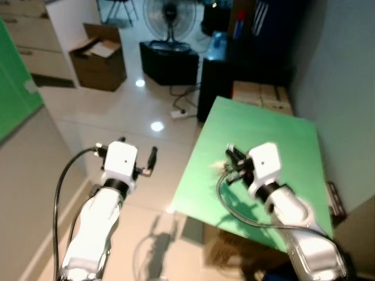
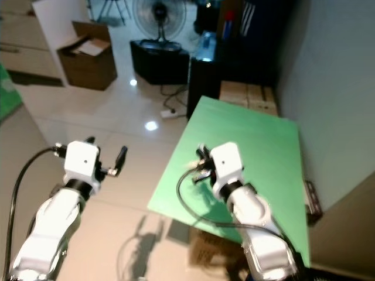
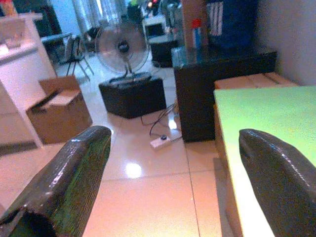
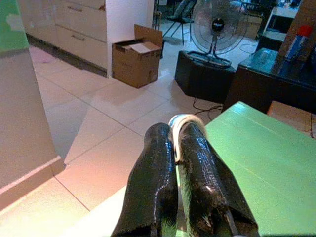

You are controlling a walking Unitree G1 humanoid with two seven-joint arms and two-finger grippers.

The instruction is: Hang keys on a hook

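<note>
The right gripper [image 4: 178, 143] has its jaws pressed together on a pale key ring [image 4: 183, 121], whose loop sticks out just past the fingertips. In the head views that gripper [image 1: 229, 161] hangs over the near left part of the green worktop [image 1: 281, 140], with small pale keys [image 1: 221, 168] dangling at its tip, lifted rather than lying flat as far as the blur allows one to tell. The left gripper [image 1: 149, 159] is held out over the tiled floor [image 1: 129, 111] at about nine o'clock from the worktop, its jaws spread wide with nothing between them.

So the pick-up looks done and the carrying step is in hand: the keys are gripped, and no hook can be made out in these pictures. Ahead at twelve o'clock stand a pedestal fan [image 1: 170, 17] on a black box [image 1: 169, 61], and at ten o'clock an open cardboard box [image 1: 98, 55] against white drawers [image 4: 74, 24]; a dark cabinet [image 1: 214, 82] sits at the worktop's far end.

The next move probably calls for finding the hook first, by turning or walking until it comes into view, then bringing the ring's open loop up to it squarely. Since the jaws grip the ring near its lower part, the free loop should be presented forward, and the release held until it sits over the hook.
</note>
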